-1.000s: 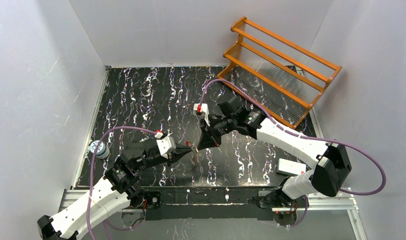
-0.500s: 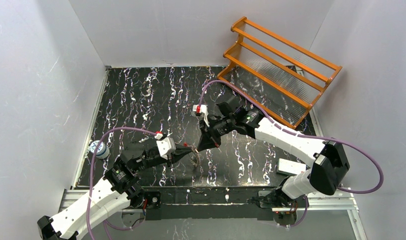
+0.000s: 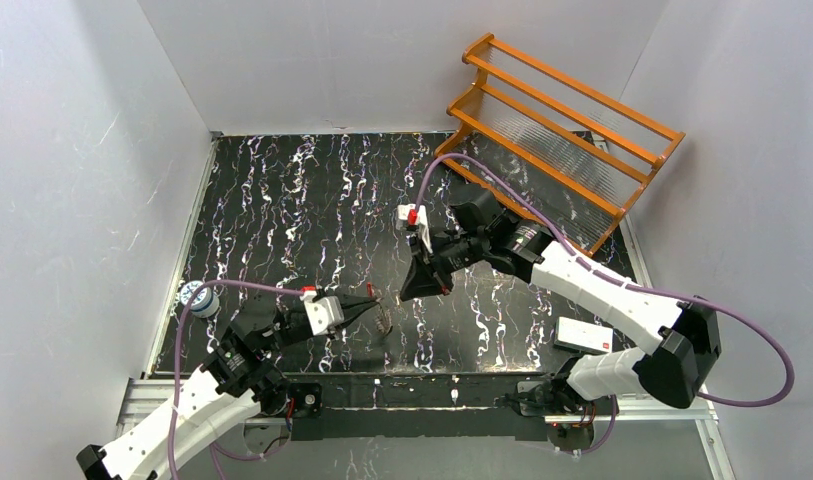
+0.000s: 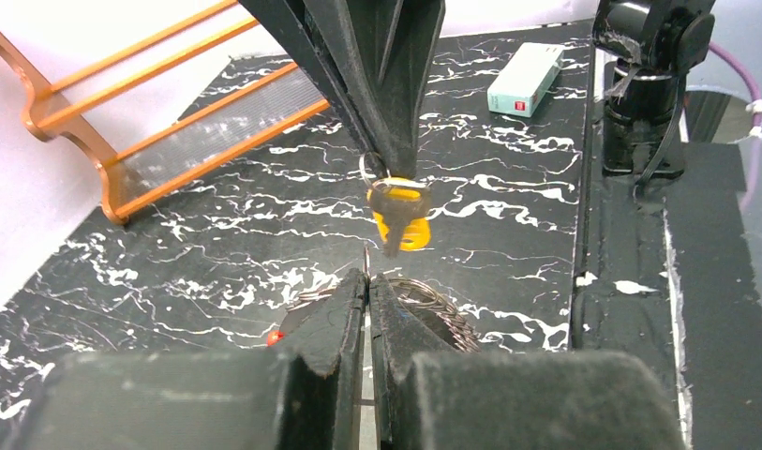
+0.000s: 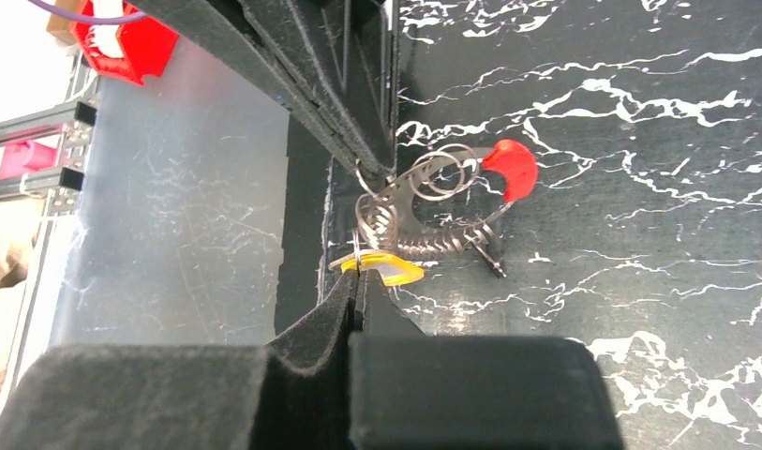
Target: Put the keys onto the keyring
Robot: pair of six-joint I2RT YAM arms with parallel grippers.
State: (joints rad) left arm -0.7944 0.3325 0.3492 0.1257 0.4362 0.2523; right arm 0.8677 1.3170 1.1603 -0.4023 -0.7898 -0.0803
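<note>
My left gripper is shut on the keyring, a thin coiled wire loop held well above the black table. In the left wrist view the loop shows beside my shut fingertips, with a thin wire sticking out between them. In the right wrist view the loop shows its red section. My right gripper is shut on the keys. A yellow key with a dark key in front of it hangs from its tips, just above the left fingertips. The yellow key also shows in the right wrist view.
An orange rack stands at the back right. A white and green box lies near the right arm's base. A small white and blue object sits at the table's left edge.
My left arm has turned its gripper a little, still holding the keyring. My right arm has shifted slightly to the right with the keys.
</note>
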